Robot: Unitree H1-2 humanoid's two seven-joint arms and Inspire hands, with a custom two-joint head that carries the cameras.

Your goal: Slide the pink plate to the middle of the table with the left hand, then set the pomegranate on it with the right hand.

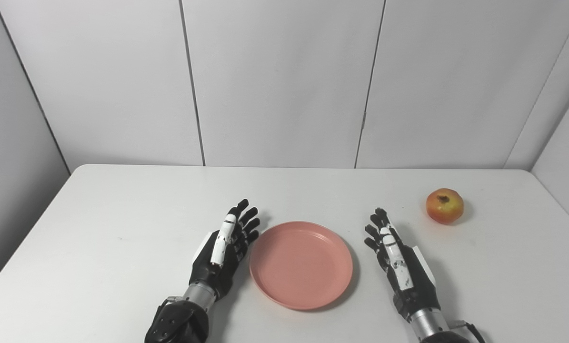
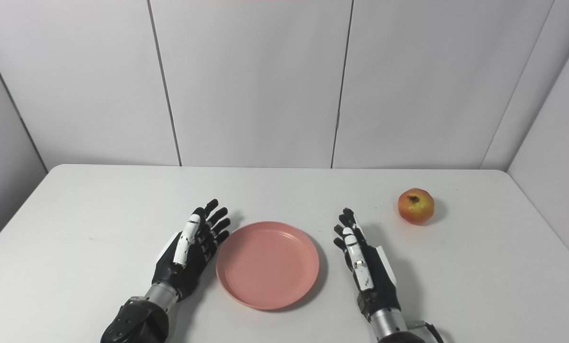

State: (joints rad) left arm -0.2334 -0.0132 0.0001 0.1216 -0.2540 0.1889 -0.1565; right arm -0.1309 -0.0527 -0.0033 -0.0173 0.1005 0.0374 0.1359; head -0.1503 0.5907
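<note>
Round pink plastic plate (image 1: 301, 264) sits on white surface (image 1: 122, 228), nothing in it. Left robot hand (image 1: 224, 247) and right robot hand (image 1: 398, 259) flank it, both released, fingers spread. Red-yellow pomegranate (image 1: 444, 206) lies far right.

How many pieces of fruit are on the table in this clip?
1: a pomegranate on the table's far right, beyond the right robot hand and apart from the empty plate. Nothing appears hidden.
</note>
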